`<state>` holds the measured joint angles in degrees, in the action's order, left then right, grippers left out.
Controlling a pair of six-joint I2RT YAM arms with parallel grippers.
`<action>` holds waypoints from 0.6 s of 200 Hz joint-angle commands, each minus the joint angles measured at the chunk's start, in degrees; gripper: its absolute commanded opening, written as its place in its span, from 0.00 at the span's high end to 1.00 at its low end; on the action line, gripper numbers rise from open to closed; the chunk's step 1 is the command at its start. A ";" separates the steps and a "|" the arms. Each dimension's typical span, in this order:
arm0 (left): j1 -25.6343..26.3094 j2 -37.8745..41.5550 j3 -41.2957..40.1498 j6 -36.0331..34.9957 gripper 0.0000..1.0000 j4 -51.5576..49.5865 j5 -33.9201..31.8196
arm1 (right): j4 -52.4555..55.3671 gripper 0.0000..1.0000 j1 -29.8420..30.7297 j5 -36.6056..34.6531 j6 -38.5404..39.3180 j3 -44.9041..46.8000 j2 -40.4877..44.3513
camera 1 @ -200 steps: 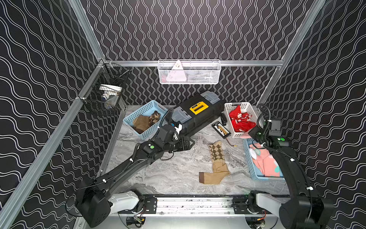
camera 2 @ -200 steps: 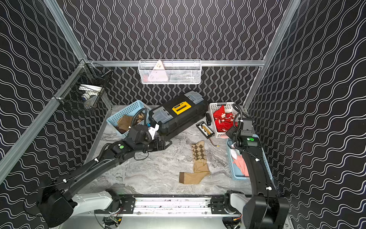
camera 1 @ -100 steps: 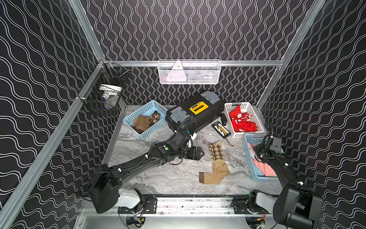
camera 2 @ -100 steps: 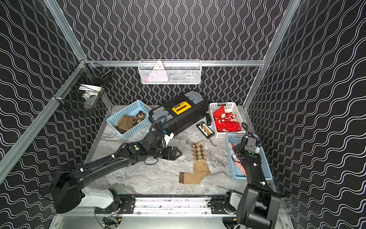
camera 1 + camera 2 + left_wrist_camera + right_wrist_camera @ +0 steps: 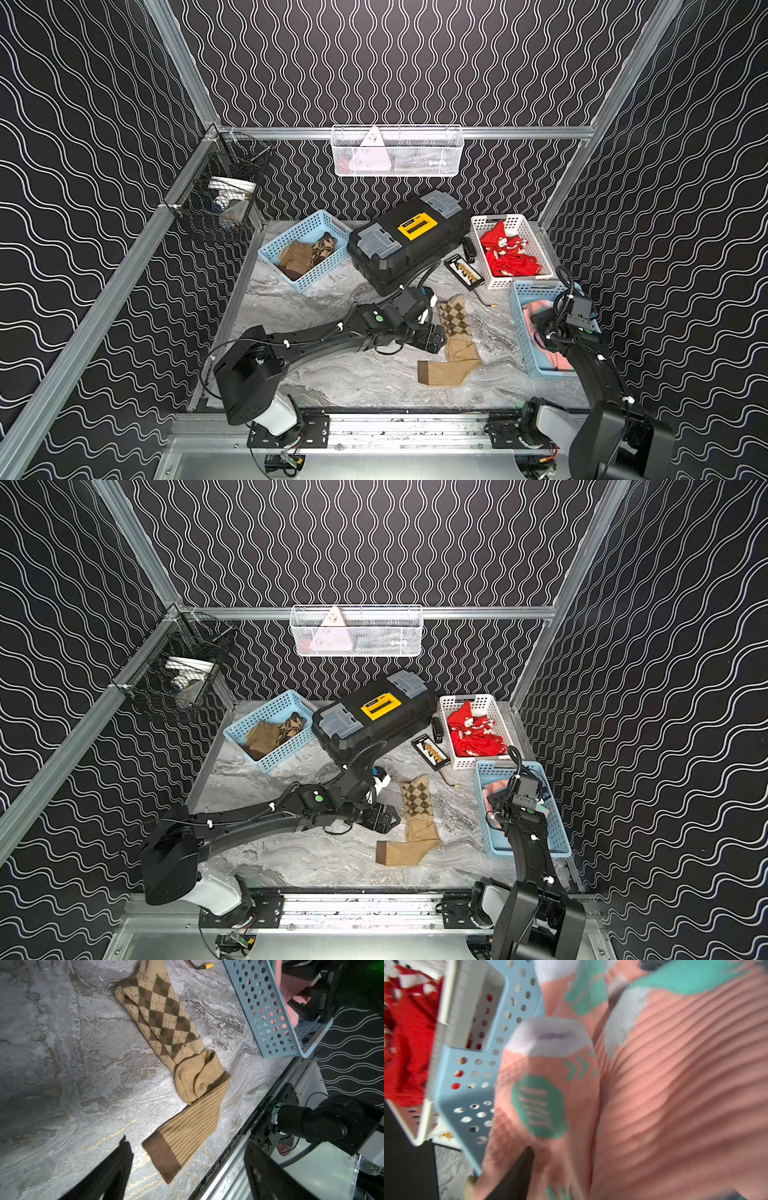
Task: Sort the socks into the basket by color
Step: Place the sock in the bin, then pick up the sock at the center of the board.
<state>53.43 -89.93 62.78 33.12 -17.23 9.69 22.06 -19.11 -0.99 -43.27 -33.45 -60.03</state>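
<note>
Left wrist view: one tan-brown argyle sock (image 5: 166,1020), bent at the heel, is laid flat near the tabletop's (image 5: 52,1064) front edge, beside the spread left gripper (image 5: 436,338). Two blue baskets (image 5: 287,232) and one white basket (image 5: 519,282) are counted. The right gripper (image 5: 545,332) is partly spread.

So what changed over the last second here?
The left arm swung from the toolbox over to the tan sock on the table, jaws open beside it. The right arm dropped from by the white basket down into the blue basket holding the pink socks; whether it released one is unclear. Sock, baskets and toolbox stayed put.
</note>
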 commanded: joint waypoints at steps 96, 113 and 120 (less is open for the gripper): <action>5.25 -11.46 7.36 -4.78 0.09 -1.66 -3.99 | 21.33 0.07 1.15 2.03 -1.37 -9.04 9.15; 5.95 -13.71 9.17 -5.53 0.08 -1.67 -4.83 | 22.96 0.07 1.71 2.95 -1.29 -9.73 11.30; 6.22 -14.62 9.99 -5.91 0.08 -1.72 -5.11 | 23.96 0.07 1.86 3.13 -1.21 -10.09 12.03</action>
<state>58.89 -102.43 70.52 29.34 -18.33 6.15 40.93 -17.74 0.97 -43.97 -42.28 -50.00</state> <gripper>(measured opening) 0.917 0.933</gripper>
